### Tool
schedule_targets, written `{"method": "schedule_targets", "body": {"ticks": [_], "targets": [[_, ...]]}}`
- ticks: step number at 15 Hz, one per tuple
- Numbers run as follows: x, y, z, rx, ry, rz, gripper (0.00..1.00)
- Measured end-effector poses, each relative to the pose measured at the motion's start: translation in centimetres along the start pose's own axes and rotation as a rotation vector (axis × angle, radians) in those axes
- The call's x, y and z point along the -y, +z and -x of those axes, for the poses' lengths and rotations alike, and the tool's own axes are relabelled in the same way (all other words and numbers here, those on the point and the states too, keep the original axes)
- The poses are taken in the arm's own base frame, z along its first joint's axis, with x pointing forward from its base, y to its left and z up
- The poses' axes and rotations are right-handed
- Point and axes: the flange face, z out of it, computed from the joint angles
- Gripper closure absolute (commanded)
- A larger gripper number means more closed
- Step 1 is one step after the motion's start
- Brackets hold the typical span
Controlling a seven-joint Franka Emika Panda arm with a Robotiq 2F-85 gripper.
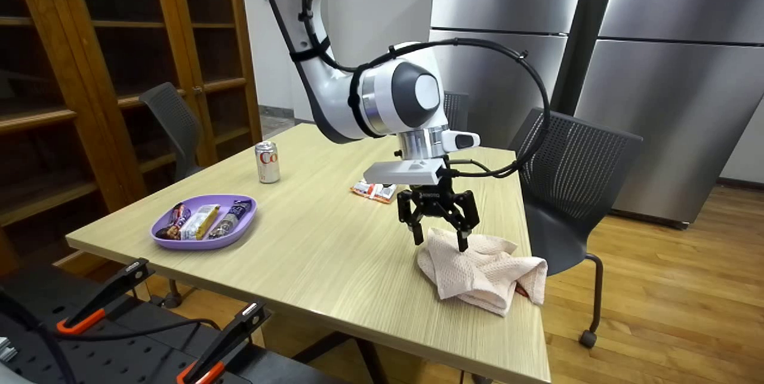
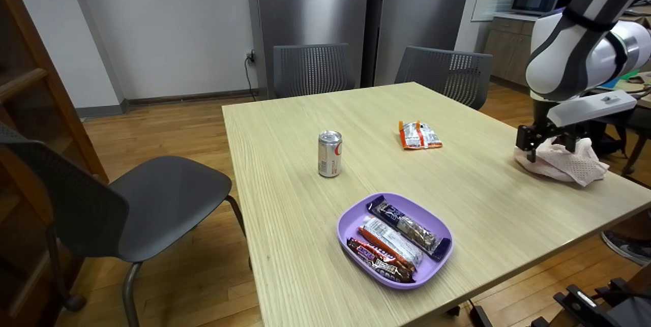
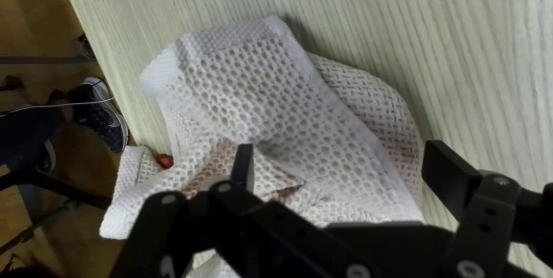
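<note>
- While the end effector (image 1: 440, 242) spreads wide over the cloth (image 1: 486, 276), holding nothing, a purple tray (image 1: 206, 245) sits near left.
- Three wrapped bars (image 1: 200, 222) lie inside.
- Beyond stands a can (image 1: 267, 164).

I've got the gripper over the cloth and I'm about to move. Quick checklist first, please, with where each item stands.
1. Gripper open: ok, jaws wide apart, nothing held.
2. Cloth between the fingers: ok, seen in the wrist view.
3. Fingers clear of the cloth: cannot tell, these views don't settle whether they touch.
4. Whole cloth on the table: not ok, one corner sticks out past the edge.
5. Nothing under the cloth: not ok, a red thing is partly covered by it.
6. No one near: not ok, a shoe shows on the floor past the table edge.
</note>
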Motion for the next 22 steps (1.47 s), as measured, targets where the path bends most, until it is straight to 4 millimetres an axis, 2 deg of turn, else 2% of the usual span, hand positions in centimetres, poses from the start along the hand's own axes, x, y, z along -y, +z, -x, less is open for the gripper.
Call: {"method": "schedule_targets", "body": {"ticks": [5, 15, 22], "targets": [[-0.9, 0.5, -0.1, 0.005, 0.012, 0.017, 0.0], [-2.9, 0.1, 0.0, 0.0, 0.027, 0.086, 0.0], [-3.1, -0.3, 0.3, -0.004, 0.012, 0.137, 0.0]]}}
